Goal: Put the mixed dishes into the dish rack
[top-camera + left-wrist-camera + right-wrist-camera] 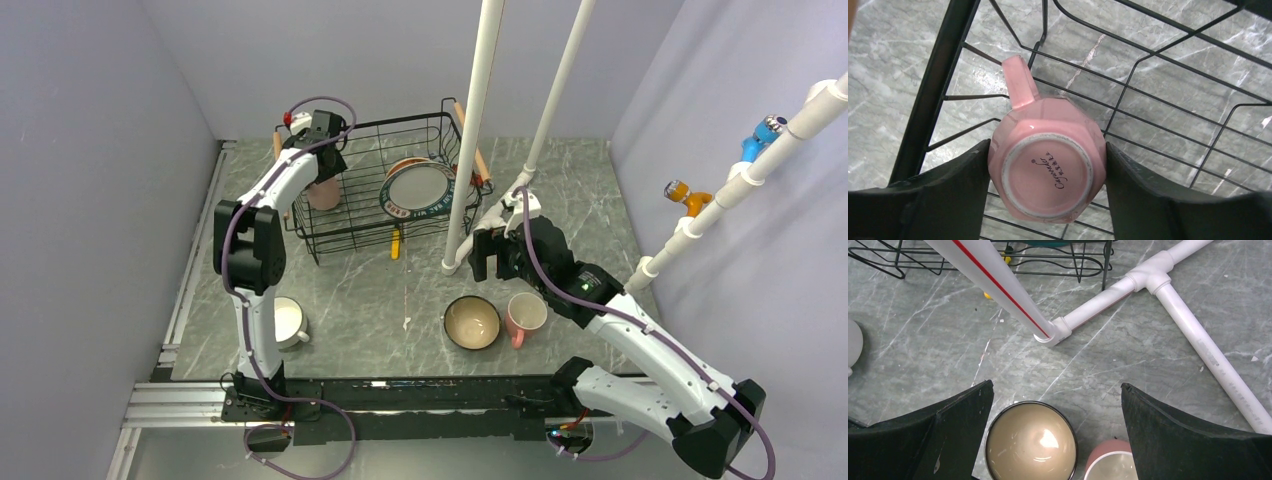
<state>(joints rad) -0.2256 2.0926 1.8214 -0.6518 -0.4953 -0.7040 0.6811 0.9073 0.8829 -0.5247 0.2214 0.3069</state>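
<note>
Left gripper (1047, 146): jaws pressed against both sides of the upturned pink mug (1047, 175), base facing the camera
Mug's place: inside the dish rack (340, 235), near its left wall
Right gripper (1056, 386): jaws spread wide, empty, above the tan bowl (1031, 442) and second pink mug (1110, 462) on the table
Patterned plate (420, 190): already in the rack

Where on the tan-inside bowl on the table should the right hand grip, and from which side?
Likely the rim of the bowl, from straight above at its far-left edge, one finger inside, one outside. It stands upright, mouth up, and a pink mug crowds its right side. The open right hand hovers near it.
</note>
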